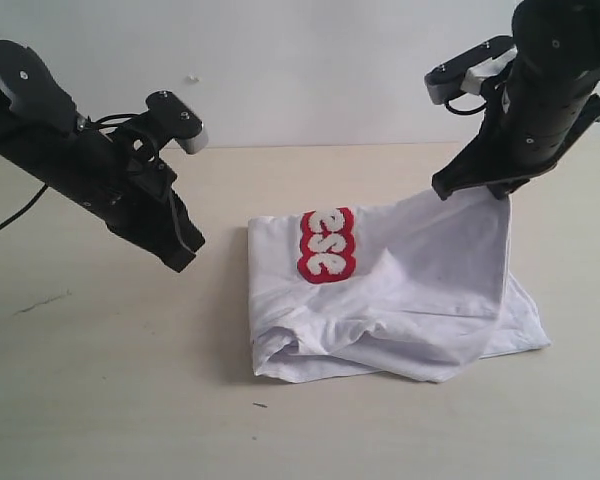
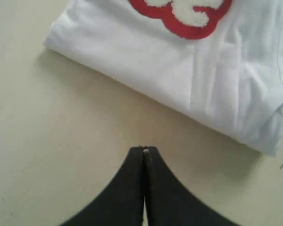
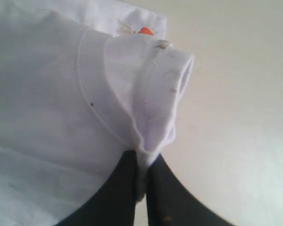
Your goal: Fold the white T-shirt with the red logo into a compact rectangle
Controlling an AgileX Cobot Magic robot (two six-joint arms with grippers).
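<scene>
White T-shirt point(image 1: 410, 290), edge inside right pincer point(image 3: 141, 159)

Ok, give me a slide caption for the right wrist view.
Right gripper pinching a hemmed fold of the white T-shirt.

Beige tabletop point(image 1: 100, 400) with a faint dark scuff point(image 1: 40, 302), white wall point(image 1: 310, 60) behind

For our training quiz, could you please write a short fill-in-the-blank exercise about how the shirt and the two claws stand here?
1. The right claw is shut on the white T-shirt, while the left claw is shut on ____.
2. The whole letters showing on the logo read ____.
3. Their thick outline is coloured ____.
4. The small tag in the right wrist view is ____.
Missing words: nothing; ese; red; orange.
</scene>
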